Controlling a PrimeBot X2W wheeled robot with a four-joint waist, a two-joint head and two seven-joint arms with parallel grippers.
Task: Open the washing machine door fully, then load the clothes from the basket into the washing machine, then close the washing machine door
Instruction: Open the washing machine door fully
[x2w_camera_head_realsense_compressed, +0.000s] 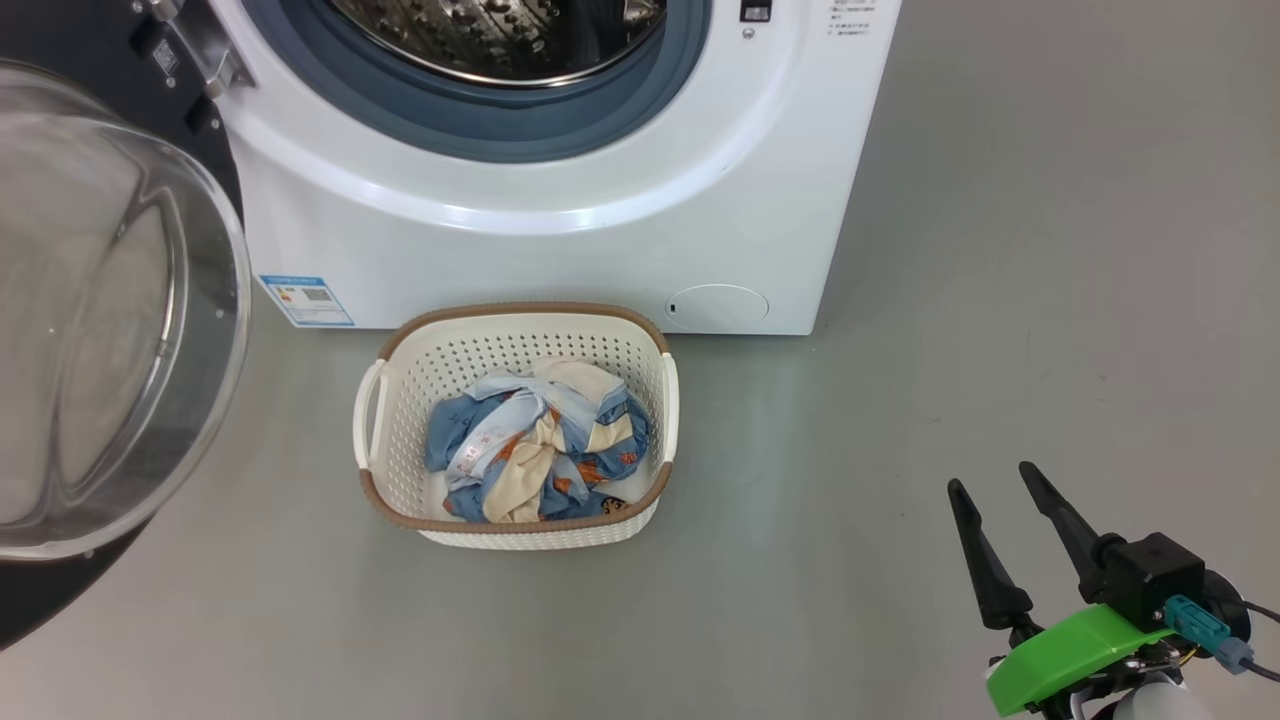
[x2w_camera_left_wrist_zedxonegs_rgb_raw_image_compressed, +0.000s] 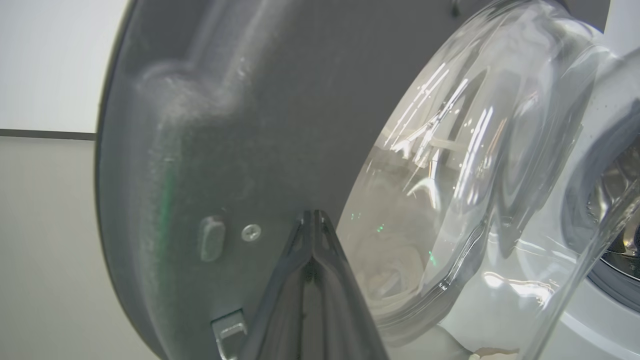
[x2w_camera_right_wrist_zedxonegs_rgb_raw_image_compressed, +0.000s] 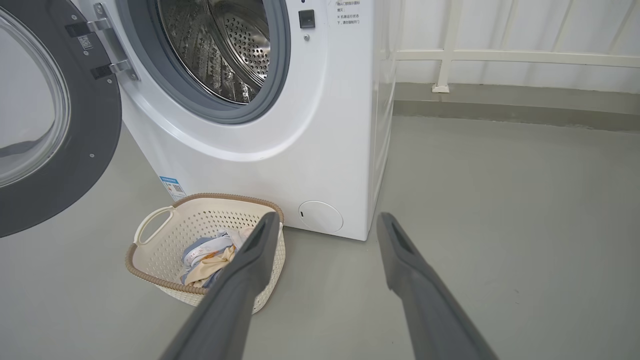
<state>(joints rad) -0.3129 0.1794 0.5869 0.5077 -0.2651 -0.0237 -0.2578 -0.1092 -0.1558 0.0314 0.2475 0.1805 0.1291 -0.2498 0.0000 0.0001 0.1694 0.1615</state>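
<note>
Head view: we see washing machine door (x2w_camera_head_realsense_compressed: 110, 300) swung wide at left, washing machine (x2w_camera_head_realsense_compressed: 560, 250) drum (x2w_camera_head_realsense_compressed: 500, 30) exposed. Basket (x2w_camera_head_realsense_compressed: 400, 400) on floor (x2w_camera_head_realsense_compressed: 950, 350) just before machine, clothes (x2w_camera_head_realsense_compressed: 540, 440) heaped inside. Our right gripper (x2w_camera_head_realsense_compressed: 992, 477) at lower right, fingers spread wide, empty, well apart from basket. Left wrist view: our left gripper (x2w_camera_left_wrist_zedxonegs_rgb_raw_image_compressed: 312, 216) fingers pressed together, gripping nothing, tips near door's grey inner face; contact unclear.

Bare laundry area: white washing machine (x2w_camera_right_wrist_zedxonegs_rgb_raw_image_compressed: 320, 150) on smooth grey floor (x2w_camera_right_wrist_zedxonegs_rgb_raw_image_compressed: 500, 210), basket (x2w_camera_right_wrist_zedxonegs_rgb_raw_image_compressed: 170, 235) in front, white railing (x2w_camera_right_wrist_zedxonegs_rgb_raw_image_compressed: 500, 56) along pale wall (x2w_camera_right_wrist_zedxonegs_rgb_raw_image_compressed: 550, 75).
</note>
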